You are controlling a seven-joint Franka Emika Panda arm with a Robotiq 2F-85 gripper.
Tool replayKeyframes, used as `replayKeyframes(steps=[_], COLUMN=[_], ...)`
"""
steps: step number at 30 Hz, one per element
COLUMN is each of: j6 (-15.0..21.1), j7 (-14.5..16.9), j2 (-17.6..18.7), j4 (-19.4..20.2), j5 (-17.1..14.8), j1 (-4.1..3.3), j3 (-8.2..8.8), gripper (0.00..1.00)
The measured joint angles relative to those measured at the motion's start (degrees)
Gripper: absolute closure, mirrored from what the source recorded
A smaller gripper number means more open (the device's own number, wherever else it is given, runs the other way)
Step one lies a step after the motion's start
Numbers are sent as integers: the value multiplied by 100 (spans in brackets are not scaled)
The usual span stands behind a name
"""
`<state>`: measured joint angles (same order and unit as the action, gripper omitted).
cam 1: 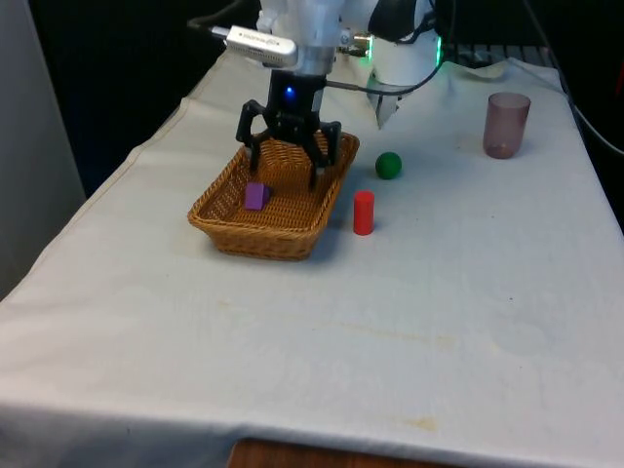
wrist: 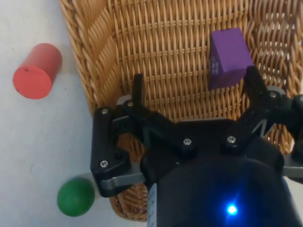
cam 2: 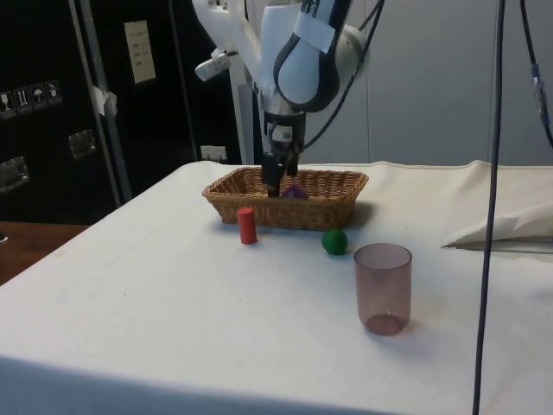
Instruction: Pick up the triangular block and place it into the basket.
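The purple block point(cam 1: 255, 196) is seen lying on the woven floor of the basket point(cam 1: 222, 226), toward the front view's left end, and is not touched by the gripper point(cam 1: 289, 156). In the wrist view the block point(wrist: 228, 57) is shown resting on the weave just beside one fingertip, free of both. The fingers point(wrist: 137, 90) are spread wide and nothing is held between them. The placing step is therefore judged to be complete in effect, and the step in hand is taken to be the clearing of the gripper from the basket.

The gripper is positioned low over the basket's middle, with its fingertips near or below the rim. A straight vertical lift is advised, so that neither fingertip is dragged across the wicker wall or against the block. The fingers should be kept open until the rim is cleared; closing them early could catch the block, which lies close to one fingertip.

Just beside the basket, on the front view's right, a red cylinder point(cam 1: 363, 212) stands upright on the surface point(cam 1: 409, 322). A green ball point(cam 1: 388, 165) lies a little farther back, and a translucent cup point(cam 1: 506, 124) stands well apart at the far right. Sideways travel toward these should be avoided until height is gained, since the cylinder is judged easy to topple and the ball easy to roll.
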<state>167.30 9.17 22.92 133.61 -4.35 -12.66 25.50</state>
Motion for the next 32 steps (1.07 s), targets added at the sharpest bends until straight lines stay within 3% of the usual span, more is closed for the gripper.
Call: replayKeyframes(steps=[32], j6=[-1272], j7=[69], j2=[-1576], j4=[-17], j5=[206], j1=[0], j3=[132], gripper=[0])
